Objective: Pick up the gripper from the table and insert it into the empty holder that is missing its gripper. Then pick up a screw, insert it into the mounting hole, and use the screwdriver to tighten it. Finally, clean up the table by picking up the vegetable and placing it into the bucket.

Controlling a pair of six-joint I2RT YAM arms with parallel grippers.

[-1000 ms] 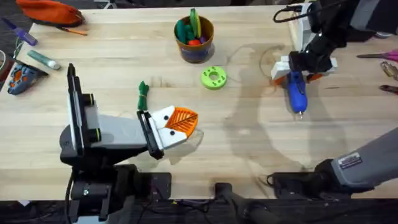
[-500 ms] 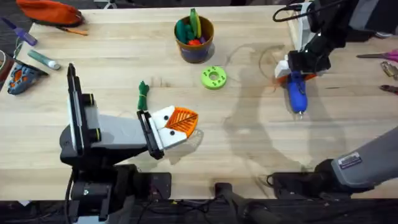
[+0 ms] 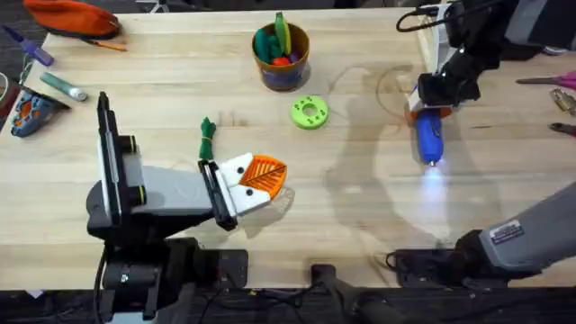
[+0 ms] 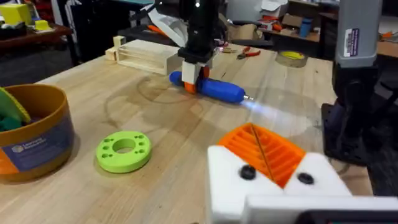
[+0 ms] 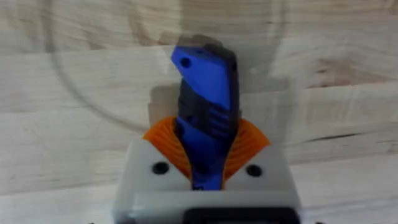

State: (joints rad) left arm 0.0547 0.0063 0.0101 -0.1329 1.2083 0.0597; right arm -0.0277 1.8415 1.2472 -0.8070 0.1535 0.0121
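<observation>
My right gripper (image 3: 430, 106) is shut on the rear end of the blue screwdriver (image 3: 428, 137). The screwdriver lies about level just over the table at the right, and a light glows at its tip. The right wrist view shows orange pads (image 5: 165, 140) on both sides of the screwdriver (image 5: 205, 81). My left gripper (image 3: 261, 177) rests near the table's front with its orange fingertips together, holding nothing. The dark-green vegetable (image 3: 208, 137) lies just behind it. The bucket (image 3: 282, 56) stands at the back centre with toys inside. A loose gripper piece, an empty holder and a screw are out of view.
A bright green disc with holes (image 3: 310, 112) lies in front of the bucket. An orange pouch (image 3: 72, 16), a teal marker (image 3: 61, 85) and small tools sit at the far left. Pliers (image 3: 562, 81) lie at the right edge. A wooden box (image 4: 146, 55) stands behind the screwdriver.
My right gripper's fingers have drawn in from wide apart and closed on the screwdriver. A light now glows at the screwdriver's tip. The left arm has not moved.
</observation>
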